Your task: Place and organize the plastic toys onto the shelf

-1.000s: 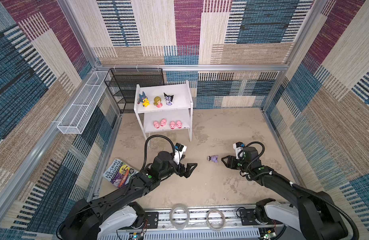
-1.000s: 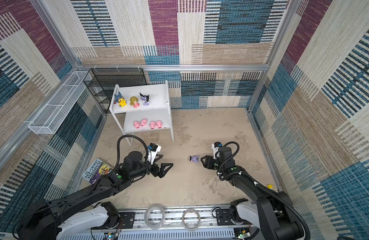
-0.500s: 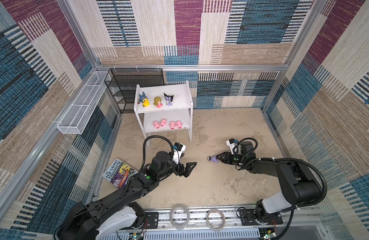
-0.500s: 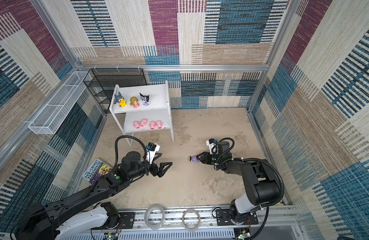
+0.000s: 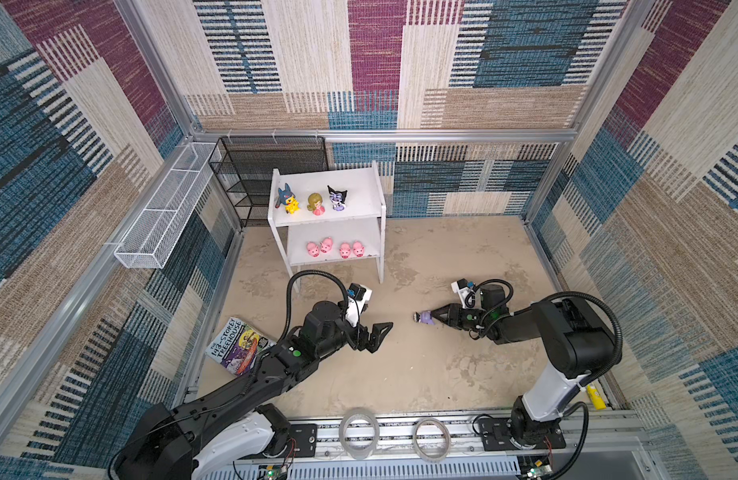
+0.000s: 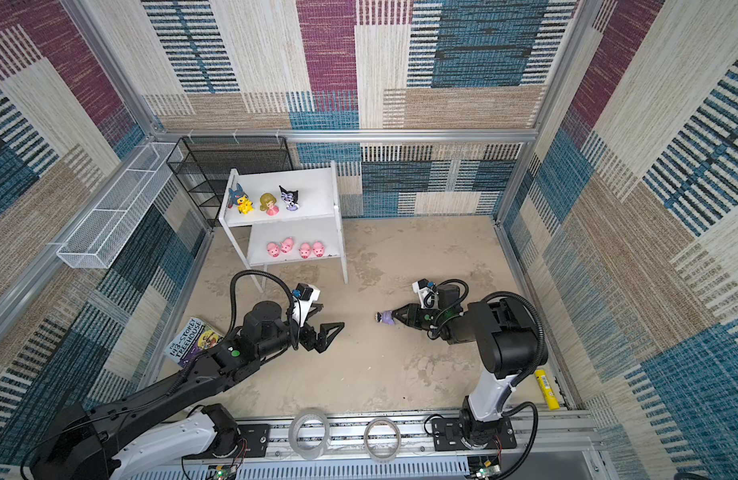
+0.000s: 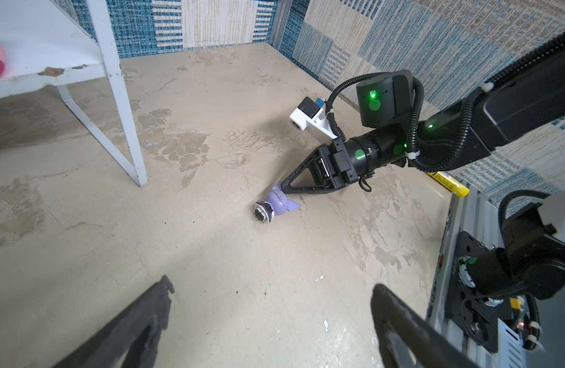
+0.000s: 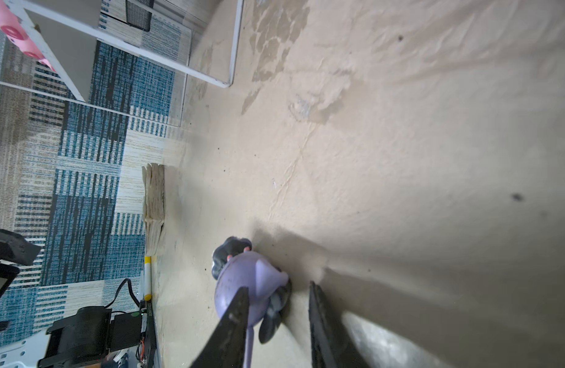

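Note:
A black-and-purple toy (image 5: 424, 318) (image 6: 386, 318) lies on its side on the sandy floor, right of centre. My right gripper (image 5: 432, 317) (image 8: 278, 286) lies low along the floor with its jaws round the toy (image 8: 249, 280). One finger overlaps the purple head; a sliver of floor shows between the toy and the other finger. My left gripper (image 5: 380, 338) (image 7: 271, 283) hovers wide open and empty over bare floor, left of the toy (image 7: 275, 204). On the white shelf (image 5: 359, 183), the top board holds a yellow blue-hooded figure (image 5: 288, 199), a blond doll (image 5: 316, 203) and a black-and-purple figure (image 5: 337, 197). Several pink pigs (image 5: 336, 249) stand on the lower board.
A paperback book (image 5: 238, 347) lies by the left wall. A yellow tube (image 5: 596, 395) lies at the front right corner. Two tape rolls (image 5: 359, 432) sit on the front rail. A black mesh rack (image 5: 267, 174) and a white wire basket (image 5: 163, 208) stand at the back left.
My right gripper has slid left onto the fallen toy and its jaws have narrowed round it; the right arm's elbow has risen. The left arm has barely moved.

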Controlling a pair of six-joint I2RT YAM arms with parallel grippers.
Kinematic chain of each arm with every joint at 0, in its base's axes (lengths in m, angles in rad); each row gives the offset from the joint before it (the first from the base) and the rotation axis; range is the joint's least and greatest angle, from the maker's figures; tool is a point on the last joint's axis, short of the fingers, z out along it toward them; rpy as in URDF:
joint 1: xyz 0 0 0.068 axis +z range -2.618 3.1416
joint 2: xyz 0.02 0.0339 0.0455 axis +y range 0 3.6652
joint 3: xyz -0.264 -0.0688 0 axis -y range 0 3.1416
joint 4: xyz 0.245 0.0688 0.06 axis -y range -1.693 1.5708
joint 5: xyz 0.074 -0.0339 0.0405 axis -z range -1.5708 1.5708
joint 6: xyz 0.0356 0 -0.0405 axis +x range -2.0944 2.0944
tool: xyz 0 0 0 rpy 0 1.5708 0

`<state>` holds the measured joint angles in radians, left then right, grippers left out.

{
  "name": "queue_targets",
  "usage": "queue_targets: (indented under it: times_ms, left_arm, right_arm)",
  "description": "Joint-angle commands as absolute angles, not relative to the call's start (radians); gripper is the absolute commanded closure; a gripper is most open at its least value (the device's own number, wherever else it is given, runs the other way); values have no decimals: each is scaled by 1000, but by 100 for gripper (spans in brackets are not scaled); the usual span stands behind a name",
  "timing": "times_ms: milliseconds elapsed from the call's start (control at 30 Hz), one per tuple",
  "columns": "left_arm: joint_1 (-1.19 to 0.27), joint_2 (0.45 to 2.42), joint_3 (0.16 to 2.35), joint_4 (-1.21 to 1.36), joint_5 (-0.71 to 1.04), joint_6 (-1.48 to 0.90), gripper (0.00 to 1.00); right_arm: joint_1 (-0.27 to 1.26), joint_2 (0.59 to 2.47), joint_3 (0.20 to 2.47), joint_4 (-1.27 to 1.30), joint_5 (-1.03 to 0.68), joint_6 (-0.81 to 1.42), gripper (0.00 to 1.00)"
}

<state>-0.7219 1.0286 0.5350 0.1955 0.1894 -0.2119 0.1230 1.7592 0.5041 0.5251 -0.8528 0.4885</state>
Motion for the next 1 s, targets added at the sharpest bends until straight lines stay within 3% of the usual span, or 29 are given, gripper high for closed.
queue_targets:
  times_ms: [0,533,800,967]
  left_arm:
    - [-722,1035,548,189,181,-192,1]
    - [-721,1047,574,163,170,-173,1]
    - [-722,1045,574,163,170,-169,1]
    - [-722,1039,572,166,170,-169,1]
  right_arm:
    - [121,1791,516,630,-905,532,68]
    - [92,1920,568,773,-1012,643,72]
    - [95,1944,584,745,-1026,637,76]
    - [122,1916,610,600,-978,550,77]
